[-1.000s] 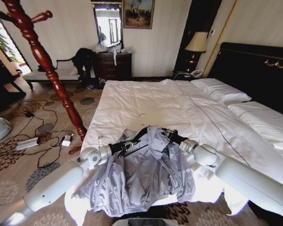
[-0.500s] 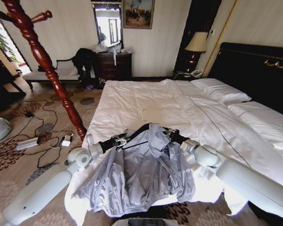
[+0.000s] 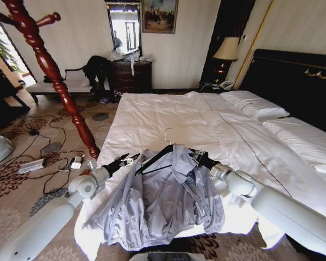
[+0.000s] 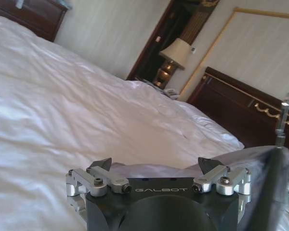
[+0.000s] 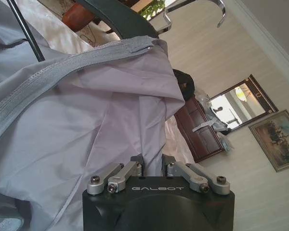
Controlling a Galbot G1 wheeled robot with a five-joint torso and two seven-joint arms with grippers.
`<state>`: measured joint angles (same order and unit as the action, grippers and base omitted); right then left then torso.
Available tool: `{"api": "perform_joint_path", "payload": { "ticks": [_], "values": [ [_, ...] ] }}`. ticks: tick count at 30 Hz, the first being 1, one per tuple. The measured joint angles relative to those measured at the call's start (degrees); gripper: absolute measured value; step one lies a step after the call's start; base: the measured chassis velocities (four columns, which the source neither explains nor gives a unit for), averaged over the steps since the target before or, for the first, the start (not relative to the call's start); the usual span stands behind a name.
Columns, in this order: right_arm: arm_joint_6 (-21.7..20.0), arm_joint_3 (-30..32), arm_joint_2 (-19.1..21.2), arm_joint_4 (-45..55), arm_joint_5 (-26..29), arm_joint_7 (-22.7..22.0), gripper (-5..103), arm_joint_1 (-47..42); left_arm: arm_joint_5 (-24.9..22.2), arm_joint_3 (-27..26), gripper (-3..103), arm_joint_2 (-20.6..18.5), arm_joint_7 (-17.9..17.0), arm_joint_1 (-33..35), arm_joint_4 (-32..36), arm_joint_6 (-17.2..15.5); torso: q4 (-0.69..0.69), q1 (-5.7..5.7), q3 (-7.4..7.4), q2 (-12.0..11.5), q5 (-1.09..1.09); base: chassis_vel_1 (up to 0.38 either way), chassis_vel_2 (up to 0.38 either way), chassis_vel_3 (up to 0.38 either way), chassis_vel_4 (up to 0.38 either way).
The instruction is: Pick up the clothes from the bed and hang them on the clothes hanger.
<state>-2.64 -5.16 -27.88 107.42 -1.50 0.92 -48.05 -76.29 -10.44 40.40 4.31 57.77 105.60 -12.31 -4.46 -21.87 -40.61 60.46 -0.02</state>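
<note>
Two grippers are seen at the near end of the bed. The light grey jacket is draped over a black hanger and spread on the white quilt by the foot edge. The right gripper is pinched narrowly on the jacket's fabric at the collar, as seen in the right wrist view. The left gripper is held wide apart beside the hanger's left end, gripping nothing. "GALBOT" is printed on both gripper bodies.
</note>
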Motion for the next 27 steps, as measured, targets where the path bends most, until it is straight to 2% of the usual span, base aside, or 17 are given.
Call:
{"api": "perform_joint_path", "payload": {
  "ticks": [11,17,18,21,26,27],
  "values": [
    [-0.12,-0.06,-0.77,-0.02,-0.93,-0.75,18,-0.1,1.73,5.25,100,3.3,1.85,-5.26,-10.61,-0.67,0.01,0.0,0.0,0.0,0.01,0.0,0.0,0.0,0.0],
    [0.0,-0.11,-0.94,-0.03,-1.04,-0.95,18,0.1,1.83,9.53,101,6.11,4.1,-9.94,-16.49,-0.89,-0.02,0.0,-0.01,-0.01,0.02,0.0,0.0,0.0,0.0],
    [0.0,-0.14,-1.01,0.0,-1.08,-0.96,18,0.19,1.84,10.11,96,6.42,4.31,-10.59,-17.16,-0.92,-0.01,0.0,-0.01,-0.01,0.02,0.0,0.0,0.0,0.0],
    [0.0,-0.15,-1.2,0.14,-1.12,-1.0,18,0.26,1.86,11.64,94,7.5,4.95,-12.77,-19.35,-1.27,0.01,-0.01,-0.01,-0.01,0.02,0.0,0.0,0.0,0.0],
    [-0.01,-0.03,-1.07,0.3,-1.15,-1.12,18,-0.02,3.0,15.39,89,11.47,5.5,-18.83,-26.24,-1.99,-0.03,0.0,-0.01,-0.01,0.02,0.0,0.0,0.0,0.0],
    [-0.02,-0.03,-1.05,0.3,-1.16,-1.16,18,-0.05,3.08,15.92,84,12.39,5.48,-19.73,-27.76,-2.06,-0.02,-0.01,-0.01,-0.01,0.03,0.0,0.0,0.0,0.0]
  ]
}}
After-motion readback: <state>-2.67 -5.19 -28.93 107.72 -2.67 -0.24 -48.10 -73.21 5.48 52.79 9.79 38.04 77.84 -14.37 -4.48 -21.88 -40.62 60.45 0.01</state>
